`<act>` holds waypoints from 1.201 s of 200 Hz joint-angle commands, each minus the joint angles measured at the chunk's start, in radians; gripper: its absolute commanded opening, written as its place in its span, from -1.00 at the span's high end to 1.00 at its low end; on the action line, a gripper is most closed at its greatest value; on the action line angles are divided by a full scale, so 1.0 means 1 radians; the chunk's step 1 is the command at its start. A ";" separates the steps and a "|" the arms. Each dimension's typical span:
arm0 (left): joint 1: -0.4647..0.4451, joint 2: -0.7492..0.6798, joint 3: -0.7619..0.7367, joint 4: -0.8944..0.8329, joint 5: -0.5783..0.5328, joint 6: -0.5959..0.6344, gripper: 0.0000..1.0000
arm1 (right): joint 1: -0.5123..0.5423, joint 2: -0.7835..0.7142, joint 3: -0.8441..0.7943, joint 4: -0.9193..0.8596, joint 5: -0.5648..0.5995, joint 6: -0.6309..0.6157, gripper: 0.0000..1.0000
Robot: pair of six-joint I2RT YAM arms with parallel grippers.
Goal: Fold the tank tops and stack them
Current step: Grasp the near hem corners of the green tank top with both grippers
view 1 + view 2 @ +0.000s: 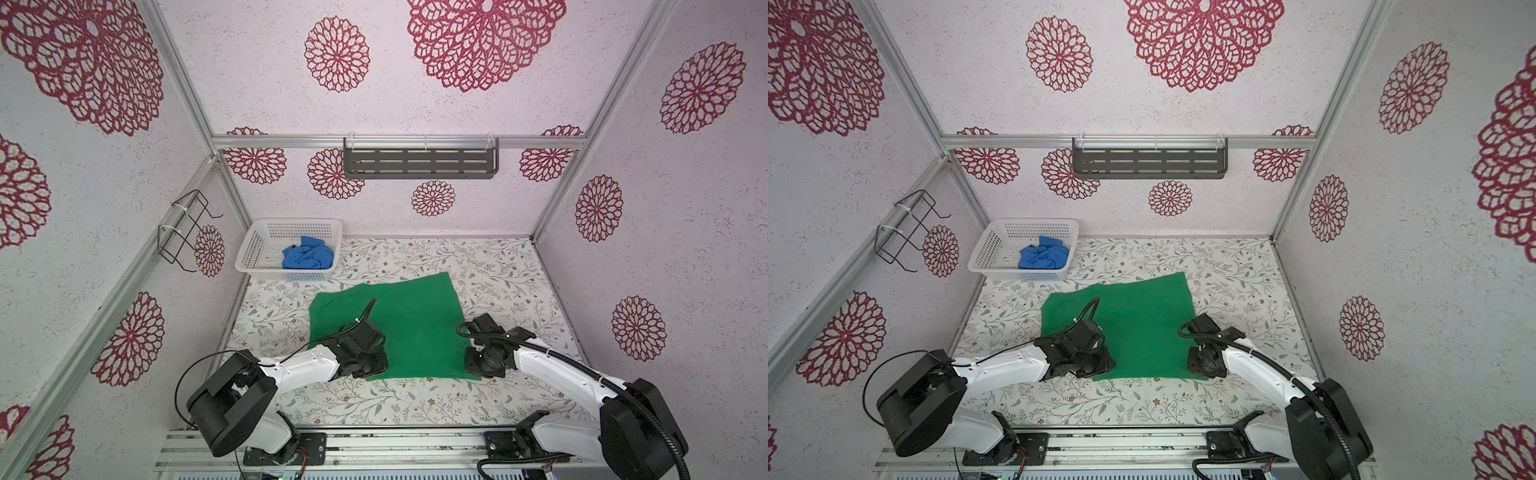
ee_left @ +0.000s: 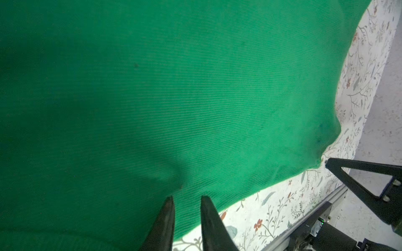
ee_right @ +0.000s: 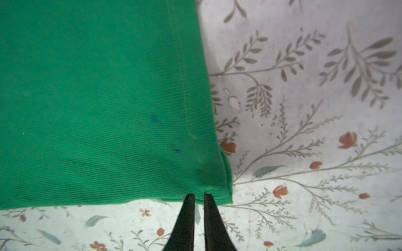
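A bright green tank top (image 1: 415, 324) (image 1: 1142, 320) lies spread flat on the floral table. The royal blue tank top (image 1: 307, 258) (image 1: 1044, 257) sits crumpled in the white basket (image 1: 291, 224). My left wrist (image 1: 361, 349) hangs over the green top's near left corner. In the left wrist view my left gripper (image 2: 188, 198) is open by a narrow gap, its tips over the green cloth (image 2: 174, 97) close to its edge. My right gripper (image 3: 199, 195) is shut, pinching the hem of the green cloth (image 3: 97, 108) at its near right corner.
The basket (image 1: 1034, 224) stands at the back left corner. A grey slotted shelf (image 1: 419, 160) hangs on the back wall and a black wire rack (image 1: 187, 228) on the left wall. An aluminium rail (image 1: 374, 444) runs along the front edge.
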 commanded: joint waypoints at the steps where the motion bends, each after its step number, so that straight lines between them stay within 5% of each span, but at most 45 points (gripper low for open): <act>1: -0.024 -0.035 -0.026 -0.049 -0.002 -0.048 0.50 | 0.004 0.003 -0.032 -0.028 0.059 0.043 0.76; 47: -0.001 -0.126 -0.057 -0.253 -0.041 0.035 0.49 | 0.003 -0.041 -0.054 -0.075 0.070 0.100 0.77; 80: 0.027 -0.176 0.051 -0.386 -0.056 0.123 0.43 | 0.002 -0.076 0.014 -0.122 0.069 0.091 0.70; 131: 0.029 -0.276 0.117 -0.537 -0.045 0.121 0.27 | -0.013 -0.084 0.024 -0.045 -0.105 0.072 0.44; 188: 0.033 -0.381 -0.018 -0.519 0.008 0.004 0.24 | -0.012 -0.085 -0.039 -0.031 -0.122 0.084 0.29; 240: 0.043 -0.336 -0.049 -0.422 0.021 -0.020 0.24 | -0.009 -0.047 -0.044 0.003 -0.122 0.068 0.31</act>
